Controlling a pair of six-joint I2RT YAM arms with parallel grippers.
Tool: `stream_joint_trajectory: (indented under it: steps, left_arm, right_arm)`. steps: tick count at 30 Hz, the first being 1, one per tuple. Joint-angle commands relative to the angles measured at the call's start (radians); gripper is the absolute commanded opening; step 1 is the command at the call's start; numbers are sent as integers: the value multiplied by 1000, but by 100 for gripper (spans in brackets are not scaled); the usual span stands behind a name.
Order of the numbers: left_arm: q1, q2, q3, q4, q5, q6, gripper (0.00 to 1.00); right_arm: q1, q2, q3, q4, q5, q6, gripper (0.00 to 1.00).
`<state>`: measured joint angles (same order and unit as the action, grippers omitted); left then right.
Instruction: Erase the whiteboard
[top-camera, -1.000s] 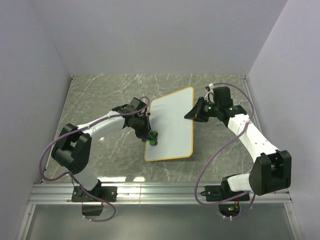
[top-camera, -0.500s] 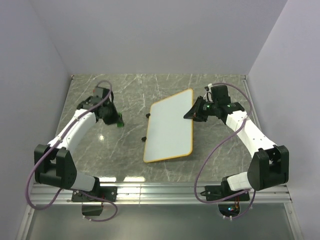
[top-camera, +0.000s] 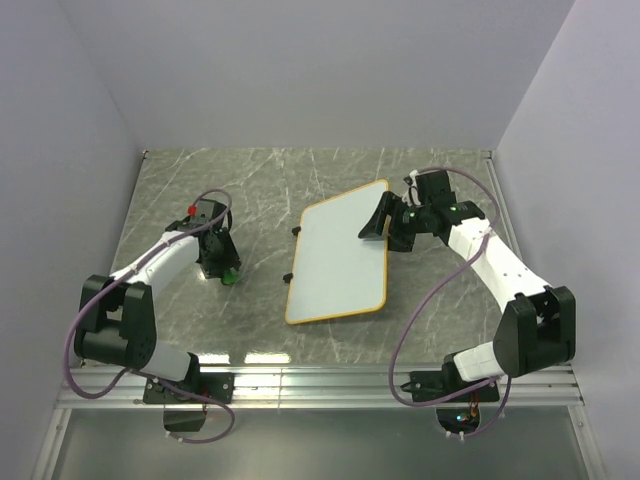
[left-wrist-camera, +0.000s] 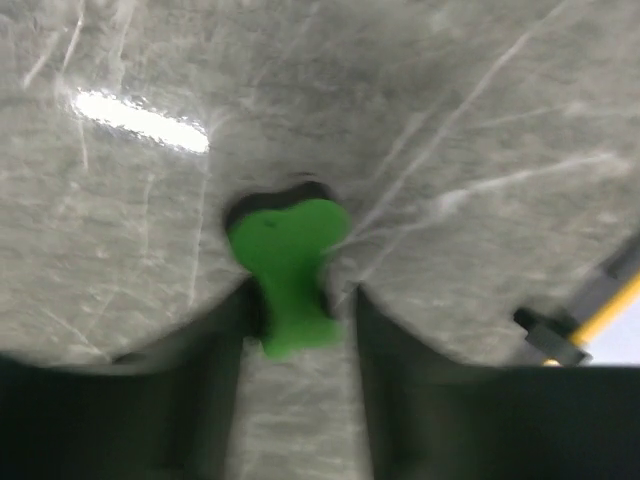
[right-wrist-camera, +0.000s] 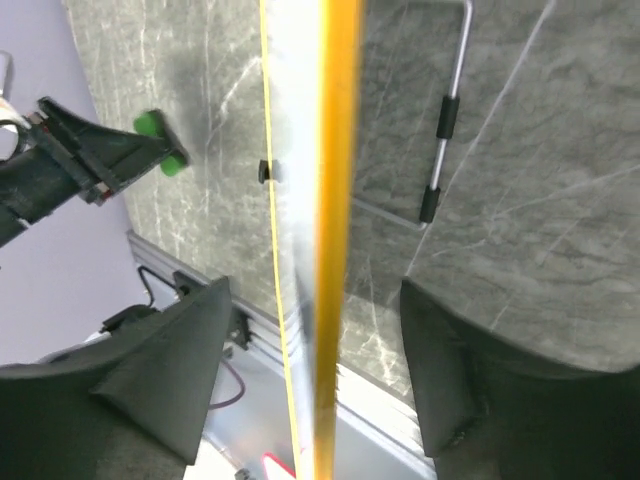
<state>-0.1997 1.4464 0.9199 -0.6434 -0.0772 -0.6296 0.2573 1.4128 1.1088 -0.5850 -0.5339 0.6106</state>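
Note:
The whiteboard (top-camera: 338, 258) lies slanted in the middle of the table, its white face blank, with an orange rim and two black clips (top-camera: 297, 230) on its left edge. My right gripper (top-camera: 377, 224) stands open at the board's far right edge. In the right wrist view that rim (right-wrist-camera: 336, 200) runs edge-on between the wide-apart fingers (right-wrist-camera: 170, 370) without touching them. The green eraser (left-wrist-camera: 288, 262) lies on the table left of the board. My left gripper (left-wrist-camera: 300, 312) is open over it, the eraser's near end between the fingertips.
A thin wire stand (right-wrist-camera: 445, 130) with black sleeves shows on the marble table behind the board. The metal rail (top-camera: 320, 385) runs along the near edge. Grey walls enclose the table on three sides. The left arm (top-camera: 165, 255) lies low across the left part.
The left arm carried the eraser off the board to the left side of the table and opened its jaws. The right gripper let go of the board's edge and opened wide.

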Motion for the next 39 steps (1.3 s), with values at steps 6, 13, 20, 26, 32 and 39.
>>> stream_joint_trajectory:
  steps: [6,13,20,26,32,39]
  left_arm:
    - [2,65,11,21,-65,2,76]
    - [3,45,112,-70,-104,-24,92]
    - [-33,-80,449,-95,-142,-33,88]
    - [-142,-55,810,-119,-233,-4,89]
    - [-155,-26,1013,-156,-233,-10,95]
    - [-162,-82,1011,-144,-275,46,99]
  right_arm:
    - [-50,-107,109,-84,101,-43,85]
    - [-53,-262,157,-163,234,-60,100]
    - [-26,-406,387,-113,371,-52,100]
    - [-26,-566,335,27,407,-29,100]
    - [-21,-606,298,8,436,-22,100]
    - [34,-632,299,2,436,-63,100]
